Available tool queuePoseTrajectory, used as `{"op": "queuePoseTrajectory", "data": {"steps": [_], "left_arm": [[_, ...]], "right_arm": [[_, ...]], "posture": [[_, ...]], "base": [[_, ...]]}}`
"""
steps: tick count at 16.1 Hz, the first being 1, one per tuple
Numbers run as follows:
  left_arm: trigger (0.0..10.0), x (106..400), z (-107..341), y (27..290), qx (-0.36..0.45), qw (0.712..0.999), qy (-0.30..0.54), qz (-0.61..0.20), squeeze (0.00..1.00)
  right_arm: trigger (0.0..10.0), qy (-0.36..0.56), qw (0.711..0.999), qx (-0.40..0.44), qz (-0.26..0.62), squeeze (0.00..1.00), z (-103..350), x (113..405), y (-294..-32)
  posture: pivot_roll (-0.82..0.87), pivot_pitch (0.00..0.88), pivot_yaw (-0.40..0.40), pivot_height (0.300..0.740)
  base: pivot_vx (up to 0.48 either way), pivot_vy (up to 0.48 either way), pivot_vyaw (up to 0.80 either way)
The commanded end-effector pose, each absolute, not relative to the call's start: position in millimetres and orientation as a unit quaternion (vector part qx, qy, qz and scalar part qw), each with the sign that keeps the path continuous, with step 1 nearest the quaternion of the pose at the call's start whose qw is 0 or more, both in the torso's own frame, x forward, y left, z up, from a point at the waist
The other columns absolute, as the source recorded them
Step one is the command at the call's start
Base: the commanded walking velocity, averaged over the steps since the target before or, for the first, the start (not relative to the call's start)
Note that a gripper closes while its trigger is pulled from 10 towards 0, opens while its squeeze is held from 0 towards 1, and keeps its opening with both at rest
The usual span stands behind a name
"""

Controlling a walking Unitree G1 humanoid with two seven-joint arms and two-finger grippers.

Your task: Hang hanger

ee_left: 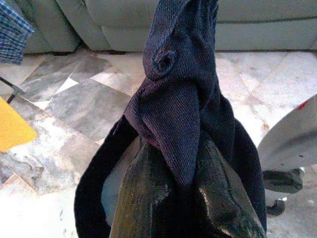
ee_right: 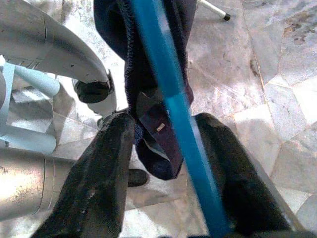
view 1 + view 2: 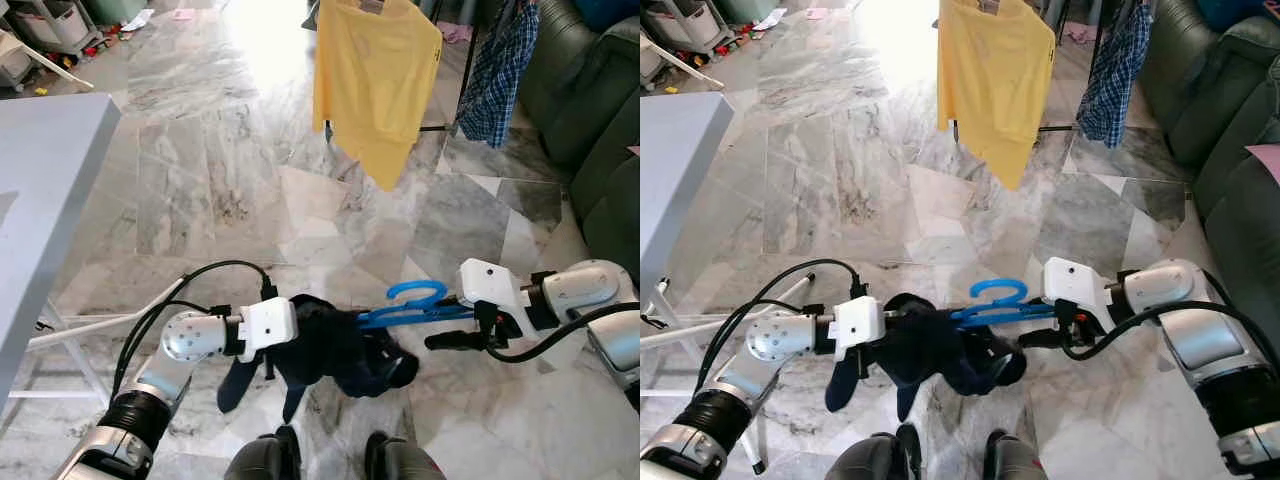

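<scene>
Left gripper, at lower centre-left of the head view, is pinching a bunch of the dark garment; in its wrist view I'm seeing the fingers closed on the cloth. Moving right, the garment is sagging between the two arms, draped over the blue hanger, whose hook is poking up at centre. Further right, the right gripper is open around the hanger; its wrist view is showing the blue bar running between widely parted fingers.

At the upper centre a yellow shirt and a checked shirt are hanging, well away from me, presumably where this one is going.

I'm judging the main risk to be the garment sliding off the hanger as I walk or lift, since it looks bunched rather than seated on the shoulders. The hanger could also twist in the open right gripper.

I cannot tell how the cloth is sitting on the hanger, and the rail is cut off at the top edge.
</scene>
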State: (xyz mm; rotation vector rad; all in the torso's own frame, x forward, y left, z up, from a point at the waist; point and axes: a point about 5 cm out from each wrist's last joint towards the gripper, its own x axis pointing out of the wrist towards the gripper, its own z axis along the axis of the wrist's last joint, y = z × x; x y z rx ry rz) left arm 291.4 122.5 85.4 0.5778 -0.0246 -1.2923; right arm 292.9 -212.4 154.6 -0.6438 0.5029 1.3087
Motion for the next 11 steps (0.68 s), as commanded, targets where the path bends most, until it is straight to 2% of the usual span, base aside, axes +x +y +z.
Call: {"op": "queuePoseTrajectory", "data": {"steps": [1,11], "left_arm": [[10.0,293.6,87.9,129.5,0.275,0.759,-0.013,-0.590,0.00],[10.0,294.0,87.5,133.1,0.285,0.749,-0.012,-0.599,0.00]], "right_arm": [[0.0,0.239,0.707,-0.296,0.596,0.00,154.5,291.1,-216.2],[0.0,0.259,0.704,-0.327,0.575,0.00,150.2,291.4,-229.9]], "posture": [[-0.12,0.235,0.069,0.740],[-0.12,0.237,0.078,0.740]], "base": [[0.000,0.000,0.00],[0.000,0.000,0.00]]}}
